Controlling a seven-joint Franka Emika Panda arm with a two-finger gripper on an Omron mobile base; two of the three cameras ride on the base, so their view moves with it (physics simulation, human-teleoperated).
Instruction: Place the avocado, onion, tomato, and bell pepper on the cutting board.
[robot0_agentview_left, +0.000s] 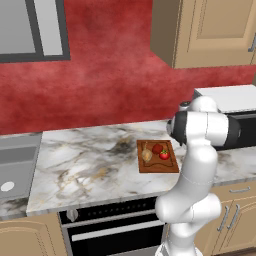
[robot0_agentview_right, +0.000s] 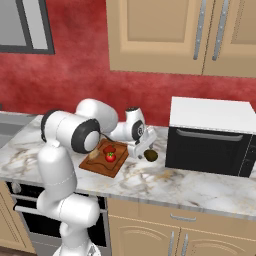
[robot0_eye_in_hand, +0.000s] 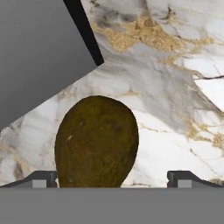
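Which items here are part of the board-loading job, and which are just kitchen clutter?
Job items: avocado on the counter between the open claw tips; onion, tomato and pepper on the board.

Bystanders: microwave, sink, oven, wall cabinets.

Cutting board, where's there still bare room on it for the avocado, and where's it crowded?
The cutting board is bare along its near edge and near-right corner. Its middle and far half are crowded by the onion, bell pepper and tomato. The open gripper is at the avocado, off the board on the counter.
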